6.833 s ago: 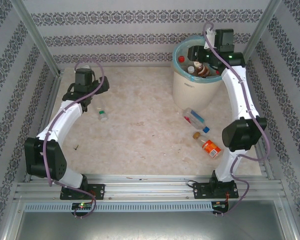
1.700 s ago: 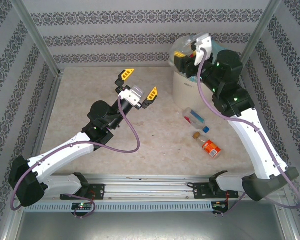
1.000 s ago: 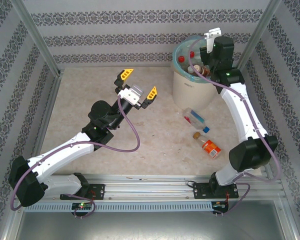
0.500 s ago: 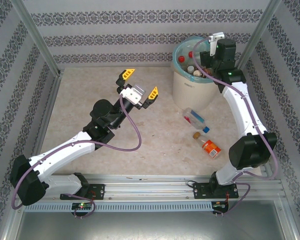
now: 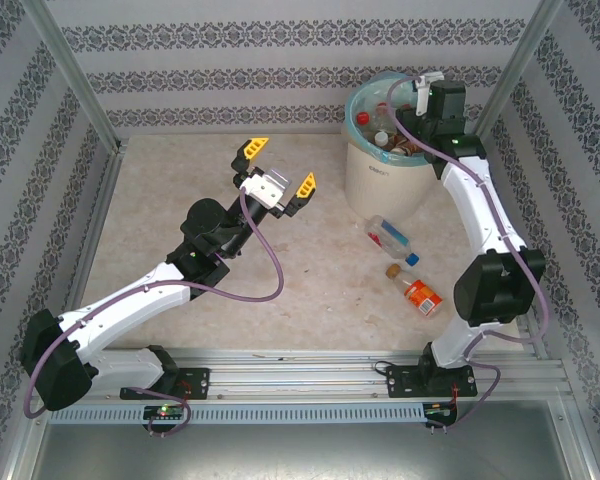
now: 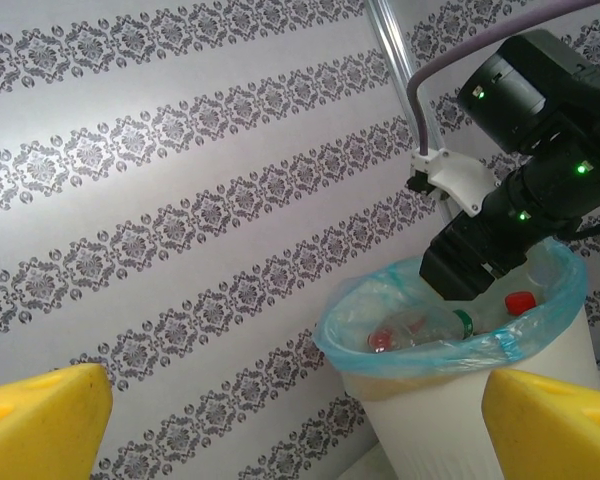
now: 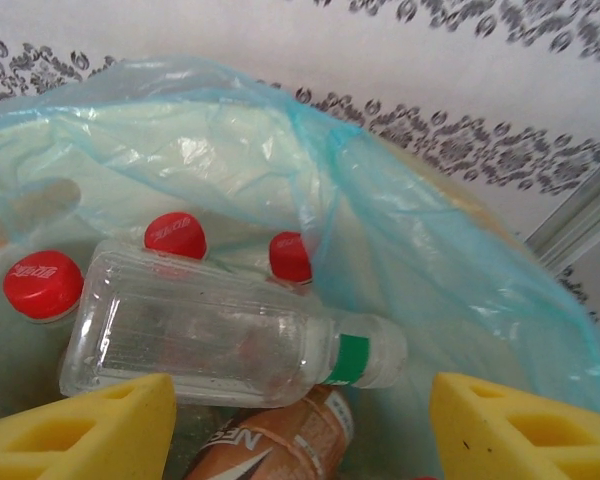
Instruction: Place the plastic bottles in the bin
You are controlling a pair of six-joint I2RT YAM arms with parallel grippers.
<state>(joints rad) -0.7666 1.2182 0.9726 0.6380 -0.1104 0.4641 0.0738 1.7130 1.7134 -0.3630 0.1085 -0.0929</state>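
Observation:
The bin [image 5: 375, 180], off-white with a turquoise bag, stands at the back right with several plastic bottles inside. My right gripper [image 5: 420, 108] hangs over its mouth. In the right wrist view its yellow fingers [image 7: 520, 430] stand wide apart, touching nothing. Below them a clear bottle [image 7: 210, 340] with a green neck band lies on a brown bottle [image 7: 280, 445] among red caps [image 7: 42, 283]. On the table lie a clear bottle [image 5: 392, 238] and an orange bottle [image 5: 418, 291]. My left gripper [image 5: 277, 168] is raised over mid-table, open and empty, facing the bin [image 6: 450, 420].
Patterned walls and metal posts [image 5: 70, 75] close in the table on three sides. The right arm's elbow [image 5: 498, 285] hangs near the orange bottle. The left arm [image 5: 140, 300] stretches diagonally across the left half of the table.
The right gripper has shifted a little lower over the bin's mouth and its jaws stand wider. The left arm has risen and swung over mid-table.

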